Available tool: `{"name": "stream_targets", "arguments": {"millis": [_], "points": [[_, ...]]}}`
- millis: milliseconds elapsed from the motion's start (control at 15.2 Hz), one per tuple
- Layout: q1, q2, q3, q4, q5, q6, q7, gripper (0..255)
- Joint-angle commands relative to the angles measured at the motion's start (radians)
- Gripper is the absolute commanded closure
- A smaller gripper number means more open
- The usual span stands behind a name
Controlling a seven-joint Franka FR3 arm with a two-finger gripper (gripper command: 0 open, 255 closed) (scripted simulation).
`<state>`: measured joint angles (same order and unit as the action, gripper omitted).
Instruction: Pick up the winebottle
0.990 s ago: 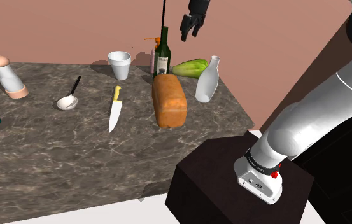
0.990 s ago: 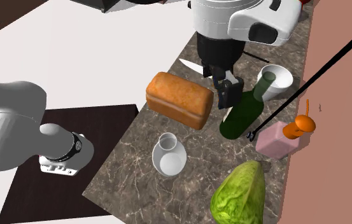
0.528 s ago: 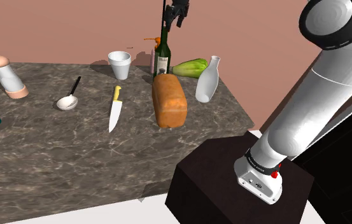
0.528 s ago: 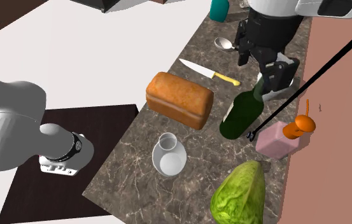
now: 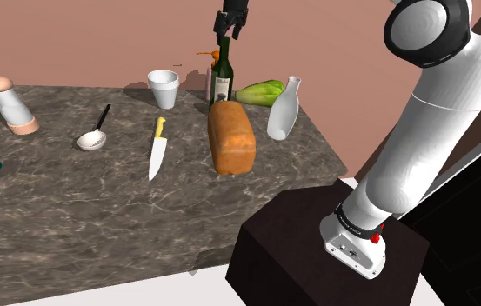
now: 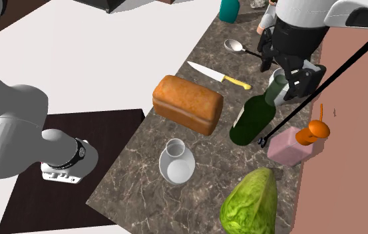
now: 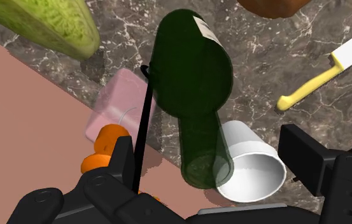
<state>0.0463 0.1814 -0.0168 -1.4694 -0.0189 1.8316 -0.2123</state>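
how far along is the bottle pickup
Done: the tool is lined up over the green wine bottle, fingers open and apart above its neck. In hand: the approach; nothing is gripped, and the bottle stands on the counter. Left: lower, close, lift.

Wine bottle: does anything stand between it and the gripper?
A thin black rod does. The open gripper hangs directly above the wine bottle, over its neck. The white cup and the pink dispenser stand close beside it, not over it.

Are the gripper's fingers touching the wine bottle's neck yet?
Apart. In the wrist view the open gripper straddles the neck of the wine bottle, a gap on each side.
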Motion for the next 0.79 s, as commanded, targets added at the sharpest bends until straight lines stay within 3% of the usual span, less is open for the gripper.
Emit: {"name": "stream_targets", "arguments": {"millis": [0, 132, 198, 726], "points": [[0.000, -0.005, 0.000, -0.033, 0.000, 0.028, 0.000, 0], [0.000, -0.006, 0.000, -0.042, 0.000, 0.037, 0.000, 0], [0.000, -0.005, 0.000, -0.041, 0.000, 0.036, 0.000, 255], [-0.001, -0.005, -0.001, -0.041, 0.000, 0.037, -0.001, 255]]}}
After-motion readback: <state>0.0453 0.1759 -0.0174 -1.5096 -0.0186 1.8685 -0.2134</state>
